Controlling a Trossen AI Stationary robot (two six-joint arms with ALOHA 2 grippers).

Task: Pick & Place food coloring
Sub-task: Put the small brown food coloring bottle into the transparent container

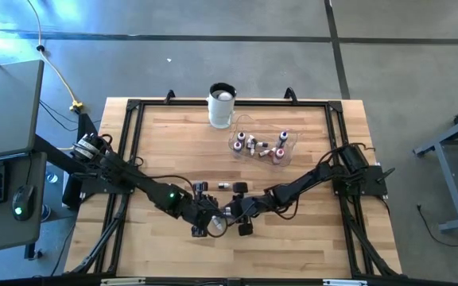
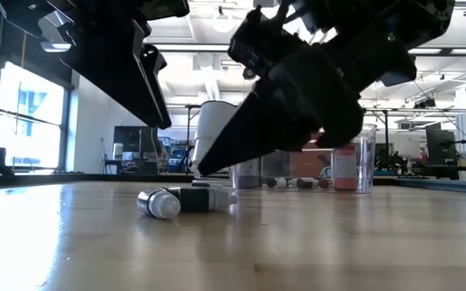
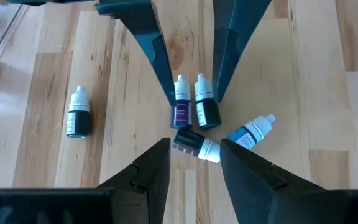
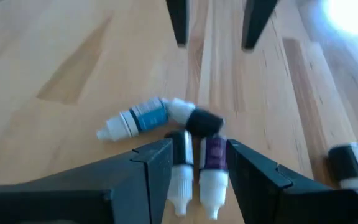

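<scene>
Several small white-capped food coloring bottles lie on their sides on the wooden table. A purple one and a dark green one lie side by side. A black one and a blue one lie just beyond their bases, and another dark one lies apart. My right gripper is open and low. Its fingers stand on either side of the purple and dark green pair. My left gripper is open, higher up, over the black bottle. My right gripper comes down on a slant, with one finger beside the purple bottle and one beside the dark green bottle. The fingers lie along the bottles. Whether they touch the bottles I cannot tell. Both bottles lie flat on the table.
A tall white cup stands near the far edge. Next to it a clear bowl holds several more bottles. Black frame rails run along the table's sides. Two bottles show lying in front of the grippers in the low view.
</scene>
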